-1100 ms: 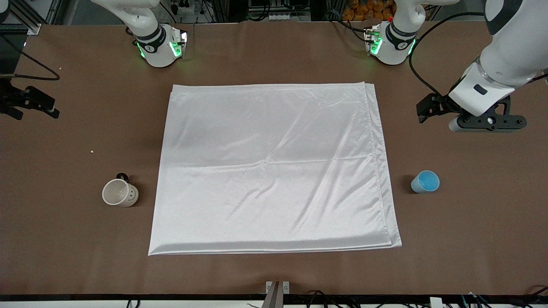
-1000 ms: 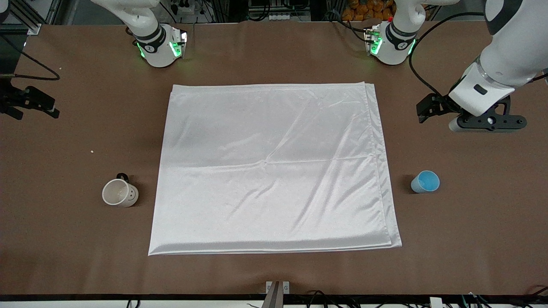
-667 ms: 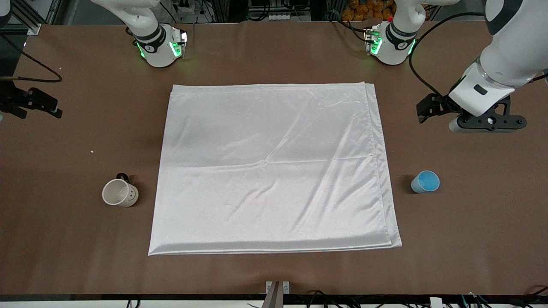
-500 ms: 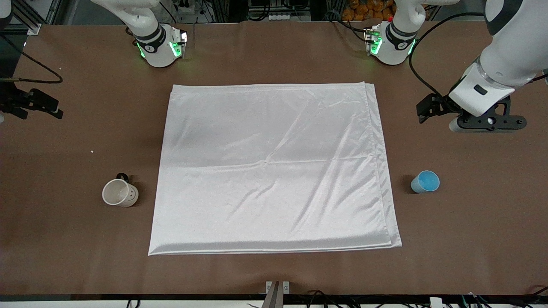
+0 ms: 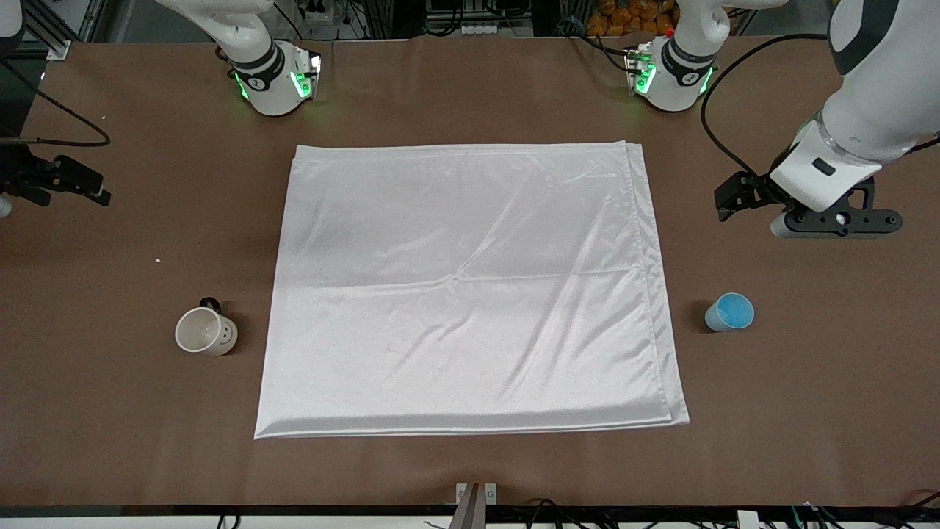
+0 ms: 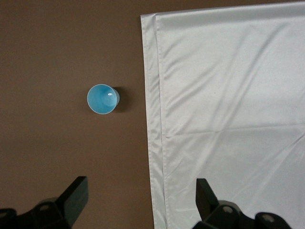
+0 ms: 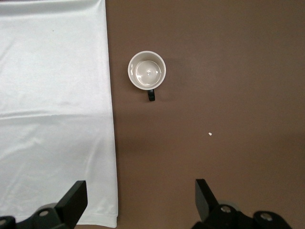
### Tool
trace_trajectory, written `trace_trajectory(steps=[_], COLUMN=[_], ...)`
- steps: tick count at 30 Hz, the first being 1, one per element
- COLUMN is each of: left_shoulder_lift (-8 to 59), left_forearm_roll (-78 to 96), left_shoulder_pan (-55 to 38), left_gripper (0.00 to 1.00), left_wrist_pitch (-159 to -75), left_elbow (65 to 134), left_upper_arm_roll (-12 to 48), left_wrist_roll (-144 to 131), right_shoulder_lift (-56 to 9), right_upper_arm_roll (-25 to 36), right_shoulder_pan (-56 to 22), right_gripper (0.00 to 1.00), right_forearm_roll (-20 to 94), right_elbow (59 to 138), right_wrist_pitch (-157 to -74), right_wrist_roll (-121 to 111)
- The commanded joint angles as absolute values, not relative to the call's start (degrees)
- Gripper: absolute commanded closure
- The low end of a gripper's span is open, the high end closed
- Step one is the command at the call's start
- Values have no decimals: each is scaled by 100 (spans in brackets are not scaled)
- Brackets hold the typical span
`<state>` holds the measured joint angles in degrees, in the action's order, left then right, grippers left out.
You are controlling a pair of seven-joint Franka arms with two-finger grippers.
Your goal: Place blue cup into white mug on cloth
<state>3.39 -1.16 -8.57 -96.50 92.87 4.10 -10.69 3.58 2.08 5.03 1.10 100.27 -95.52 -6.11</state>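
Observation:
The white cloth (image 5: 470, 286) lies flat in the middle of the brown table. The blue cup (image 5: 729, 312) stands upright on the bare table beside the cloth, toward the left arm's end. The white mug (image 5: 205, 331) stands upright on the bare table beside the cloth, toward the right arm's end. My left gripper (image 5: 837, 220) hangs open and empty high over the table; its wrist view shows the cup (image 6: 102, 99) and the cloth's doubled edge (image 6: 152, 143). My right gripper (image 5: 51, 182) hangs open and empty; its wrist view shows the mug (image 7: 147, 70) and the cloth (image 7: 52, 105).
The two arm bases (image 5: 275, 81) (image 5: 672, 77) stand at the table's edge farthest from the front camera. A small white crumb (image 5: 157, 259) lies on the table near the mug. A black cable (image 5: 66, 132) crosses the right arm's end.
Both grippers have barely shifted in the front view. The cup, the mug and the cloth have not moved.

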Motion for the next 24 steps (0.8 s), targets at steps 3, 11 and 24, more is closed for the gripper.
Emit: trace_trajectory(steps=[3,11,24], left_shoulder_lift=[650,1072,1485], left_forearm_roll=[-167,-184,-510], left_shoulder_pan=[-668,-606,-598], left_gripper=[0,0,0], left_wrist_pitch=[-9966,-10327,-10520], left_elbow=[9220,9220,9237], left_upper_arm_roll=[413,404,422], left_wrist_roll=[-958,-949,-940], right_shoulder_lift=[88,-421,-1458], right_upper_arm_roll=[176,176,193], right_shoulder_pan=[589,642,721], right_gripper=[0,0,0], right_forearm_roll=[202,211,642], right_elbow=[10107,10195,10187], right_wrist_pitch=[-9554,-9747,-10186], right_wrist_roll=[-536,-536,-536])
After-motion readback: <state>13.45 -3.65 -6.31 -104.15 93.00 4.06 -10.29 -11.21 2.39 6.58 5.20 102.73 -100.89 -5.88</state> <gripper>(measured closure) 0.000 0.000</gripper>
